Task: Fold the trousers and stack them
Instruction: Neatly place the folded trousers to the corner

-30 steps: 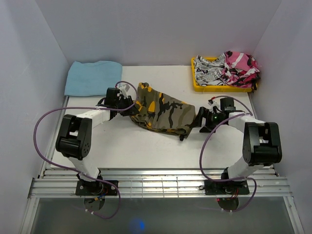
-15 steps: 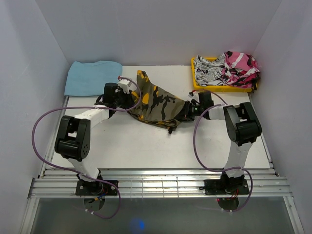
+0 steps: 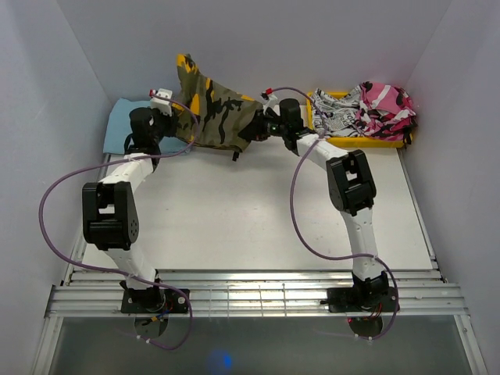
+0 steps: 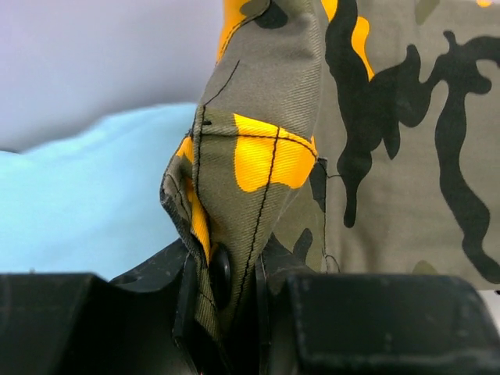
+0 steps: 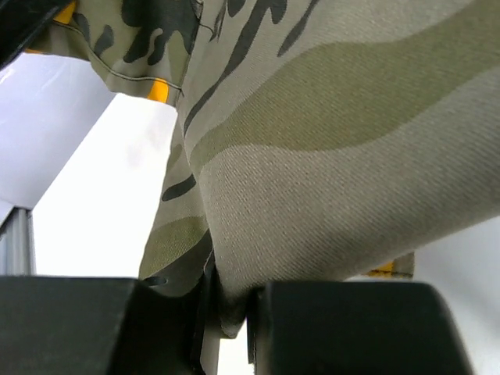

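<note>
Reaching far forward, left fingers, right fingers, pinching trousers aloft

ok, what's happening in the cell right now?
Both arms have the trousers pinched: the left gripper on one end, the right gripper on the other. They hold them up, spread over the far side of the table. Nearby are a blue cloth and a yellow tray holding other garments. Nothing is stacked yet.
</note>
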Controlling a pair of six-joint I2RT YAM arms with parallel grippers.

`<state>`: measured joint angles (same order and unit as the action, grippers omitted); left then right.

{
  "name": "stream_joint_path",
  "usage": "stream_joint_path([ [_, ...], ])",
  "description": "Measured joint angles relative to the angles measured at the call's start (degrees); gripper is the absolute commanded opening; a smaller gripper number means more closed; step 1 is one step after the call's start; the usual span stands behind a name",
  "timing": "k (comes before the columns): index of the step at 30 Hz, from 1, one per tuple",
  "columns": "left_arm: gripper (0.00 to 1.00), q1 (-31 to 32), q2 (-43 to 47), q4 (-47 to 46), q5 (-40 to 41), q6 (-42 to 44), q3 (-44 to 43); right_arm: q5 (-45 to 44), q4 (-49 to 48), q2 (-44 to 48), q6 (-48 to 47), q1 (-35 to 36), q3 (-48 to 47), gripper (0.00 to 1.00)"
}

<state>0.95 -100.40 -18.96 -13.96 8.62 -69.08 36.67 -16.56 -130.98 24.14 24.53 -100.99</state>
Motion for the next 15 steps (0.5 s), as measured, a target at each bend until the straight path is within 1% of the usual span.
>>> stream_joint_path([
  [5, 0.00, -5.03, -1.31, -6.60, 0.61, 0.66, -0.42, -3.02, -2.86, -12.33, 1.18, 2.84, -16.44, 0.08],
  [9, 0.00, -8.00, -2.01, -11.13, 1.49, 1.01, 0.09, -6.75, -6.73, -20.74, 1.49, 5.60, -26.03, 0.08],
  [13, 0.00, -10.78, -2.03, -15.67, 1.88, 1.46, 2.38, -12.20, -13.00, -25.75, -0.55, 9.03, -29.07, 0.08],
  [15, 0.00, -12.20, -2.05, -17.03, 2.36, 1.68, 3.63, -14.84, -14.97, -28.76, -1.33, 10.73, -32.28, 0.08],
])
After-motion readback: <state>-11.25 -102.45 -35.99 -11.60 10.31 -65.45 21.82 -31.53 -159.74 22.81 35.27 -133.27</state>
